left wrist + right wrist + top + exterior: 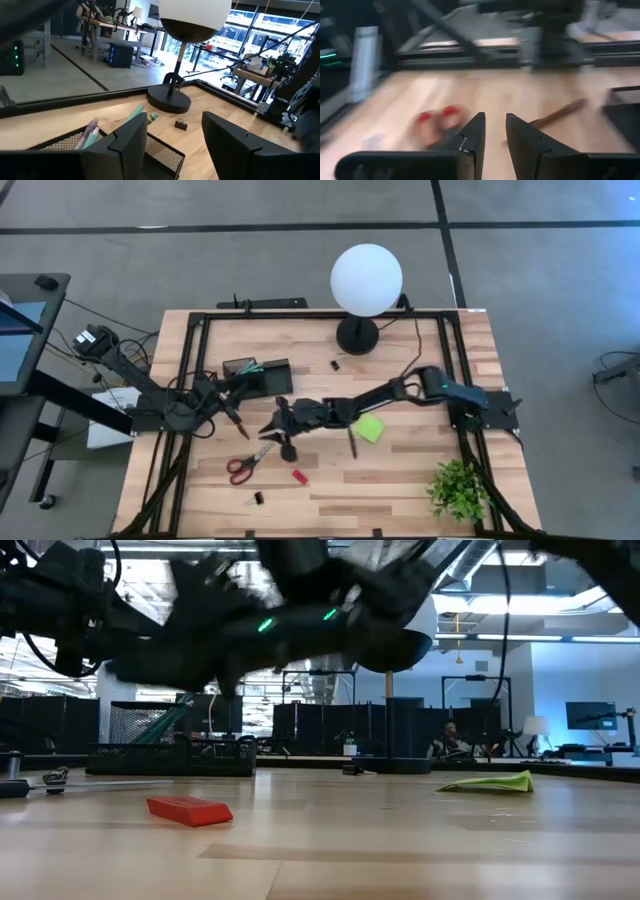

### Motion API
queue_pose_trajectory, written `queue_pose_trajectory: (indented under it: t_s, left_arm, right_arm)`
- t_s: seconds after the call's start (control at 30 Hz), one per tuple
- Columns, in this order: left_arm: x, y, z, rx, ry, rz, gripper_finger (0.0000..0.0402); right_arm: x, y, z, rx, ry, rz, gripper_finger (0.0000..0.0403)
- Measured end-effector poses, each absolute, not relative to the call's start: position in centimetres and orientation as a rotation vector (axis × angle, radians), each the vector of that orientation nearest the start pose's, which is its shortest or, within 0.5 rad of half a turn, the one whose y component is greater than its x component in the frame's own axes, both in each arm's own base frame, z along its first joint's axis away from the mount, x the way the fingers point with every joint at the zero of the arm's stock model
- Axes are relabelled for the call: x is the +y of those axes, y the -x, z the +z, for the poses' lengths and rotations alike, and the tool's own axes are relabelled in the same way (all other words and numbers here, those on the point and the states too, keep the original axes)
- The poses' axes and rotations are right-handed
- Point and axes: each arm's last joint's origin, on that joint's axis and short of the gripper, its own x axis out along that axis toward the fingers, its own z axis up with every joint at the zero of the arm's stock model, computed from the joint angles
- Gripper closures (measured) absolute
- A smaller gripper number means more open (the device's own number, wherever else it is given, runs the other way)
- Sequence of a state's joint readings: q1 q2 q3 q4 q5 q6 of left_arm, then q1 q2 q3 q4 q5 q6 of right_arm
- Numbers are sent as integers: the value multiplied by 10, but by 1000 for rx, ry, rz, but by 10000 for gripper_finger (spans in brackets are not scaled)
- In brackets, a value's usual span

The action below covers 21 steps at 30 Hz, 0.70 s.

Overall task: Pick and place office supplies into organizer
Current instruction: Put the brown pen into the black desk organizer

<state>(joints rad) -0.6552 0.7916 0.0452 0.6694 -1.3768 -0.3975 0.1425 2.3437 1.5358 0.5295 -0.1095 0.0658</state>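
The black mesh organizer (262, 374) stands left of centre and holds teal and pink pens (91, 133). My left gripper (228, 387) (175, 145) hangs open just at its left side, with nothing between its fingers. My right gripper (279, 426) (495, 131) reaches in from the right, low over the table, its fingers a narrow gap apart and empty. Ahead of it lie the red-handled scissors (245, 465) (437, 122) and a brown pen (235, 420) (560, 114). A red piece (299, 476) (190, 810) and a lime-green pad (369, 428) lie flat nearby.
The white globe lamp (366, 278) stands on its round black base (357, 337) at the far edge. One black clip (336, 365) lies near the base and another (256, 499) near the front edge. A green plant (458, 488) sits at the near right corner.
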Motion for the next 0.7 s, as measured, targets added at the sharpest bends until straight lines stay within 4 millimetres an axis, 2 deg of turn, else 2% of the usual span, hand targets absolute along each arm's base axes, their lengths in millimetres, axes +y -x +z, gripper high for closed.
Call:
queue_pose_trajectory:
  t_s: [0.07,0.17,0.33,0.5,0.7]
  left_arm:
    - [-56,-119,163,-104,316,718,217]
    - [-56,-119,163,-102,314,716,217]
    - [-56,-119,161,-86,292,710,217]
    - [-56,-119,161,-80,283,710,217]
    - [-56,-119,161,-72,266,699,217]
  right_arm:
    - [73,-518,119,281,-23,176,332]
    - [74,-537,113,253,52,115,330]
    - [72,-561,103,374,99,70,306]
    - [62,-574,117,445,87,-6,261]
    - [60,-577,124,375,-30,-68,212]
